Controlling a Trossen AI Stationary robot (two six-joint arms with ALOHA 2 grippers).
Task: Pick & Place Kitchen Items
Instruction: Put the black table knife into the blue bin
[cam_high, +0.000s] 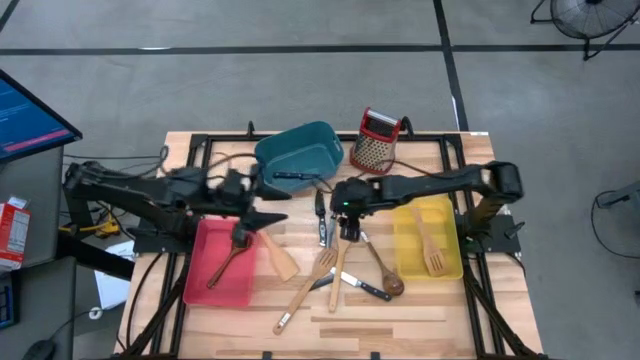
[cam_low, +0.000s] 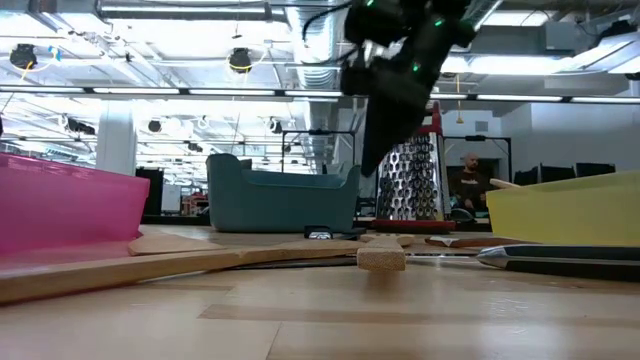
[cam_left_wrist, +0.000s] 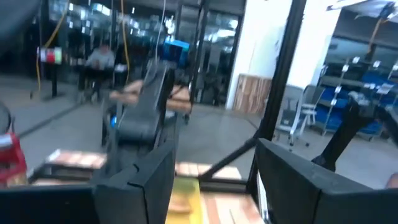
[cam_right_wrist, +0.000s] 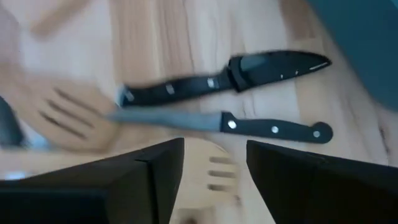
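Jaws of the right gripper (cam_right_wrist: 208, 171) stand parted with nothing between them, hanging over the cluster of utensils at the middle of the desk (cam_high: 400, 310). Directly under the gap, the right wrist view shows the slotted head of a pale wooden spatula (cam_right_wrist: 208, 165), and just beyond it two black-handled knives (cam_right_wrist: 273, 127) lying side by side, their long axes running across the line of the fingers rather than along it. Judged from that, a straight descent should meet the spatula head first, with the knives a short reach farther on.

Taking the yellow bin (cam_high: 405, 262) as landmark, this cluster lies just beside its inner wall, and a wooden fork (cam_high: 432, 248) already rests inside it. The right arm is plainly the nearer one.

On the far side of the cluster from the yellow bin, the left gripper (cam_high: 245, 235), jaws also parted and empty, hangs at the red bin (cam_high: 205, 285), where a dark wooden spoon (cam_high: 228, 265) lies.
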